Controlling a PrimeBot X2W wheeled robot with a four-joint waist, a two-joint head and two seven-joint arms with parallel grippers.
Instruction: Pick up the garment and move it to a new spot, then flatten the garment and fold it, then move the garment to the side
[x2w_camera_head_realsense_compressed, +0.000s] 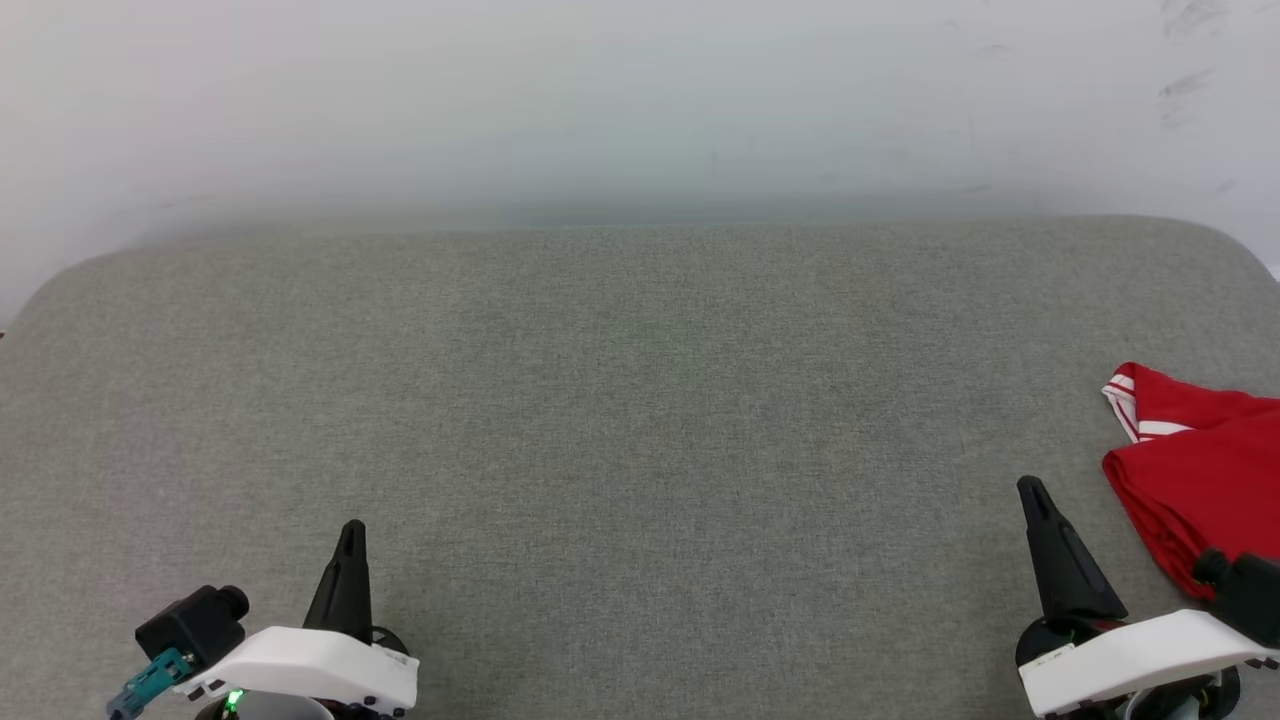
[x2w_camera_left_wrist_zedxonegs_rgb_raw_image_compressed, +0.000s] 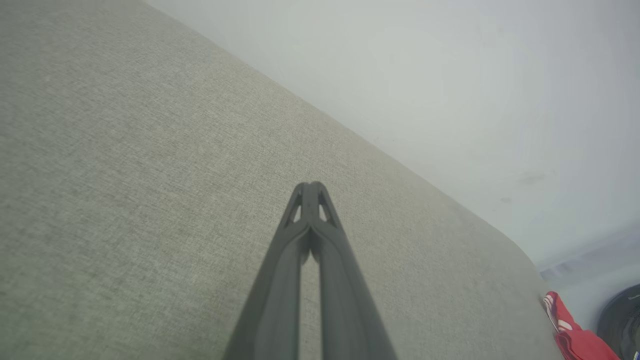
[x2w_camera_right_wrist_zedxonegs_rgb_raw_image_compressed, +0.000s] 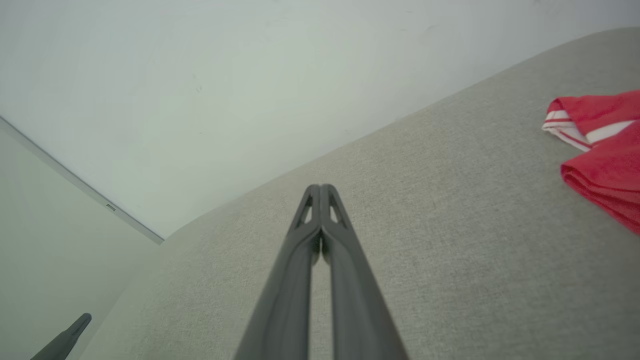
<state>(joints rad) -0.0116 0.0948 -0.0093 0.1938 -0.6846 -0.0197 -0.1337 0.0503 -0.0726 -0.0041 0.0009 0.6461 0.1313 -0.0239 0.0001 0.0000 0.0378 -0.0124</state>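
Fingers (x2w_camera_left_wrist_zedxonegs_rgb_raw_image_compressed: 277, 290): both pairs are pressed tip to tip, with nothing held between them. The left gripper (x2w_camera_head_realsense_compressed: 351, 535) and right gripper (x2w_camera_head_realsense_compressed: 1032, 492) are held well above the work surface, pointing away from the robot.

Garment (x2w_camera_head_realsense_compressed: 1190, 480): a red shirt with red-and-white striped trim, bunched and doubled over on itself at the far right, partly cut off by the head view's edge. No lettering is shown. It is near the right gripper but not touched by its fingers, and well apart from the left gripper.

Surface: a grey woven cushion (x2w_camera_head_realsense_compressed: 640, 400), backed by a pale wall (x2w_camera_head_realsense_compressed: 640, 100).

Hazards, as judged:
- Unless the jaws are parted first, the cloth would only be shoved.
- If one layer or the trim alone is pinched, the bundle may unroll and drag.
- As the shirt seems close to the cushion's right end, it could be tipped off by a nudge.
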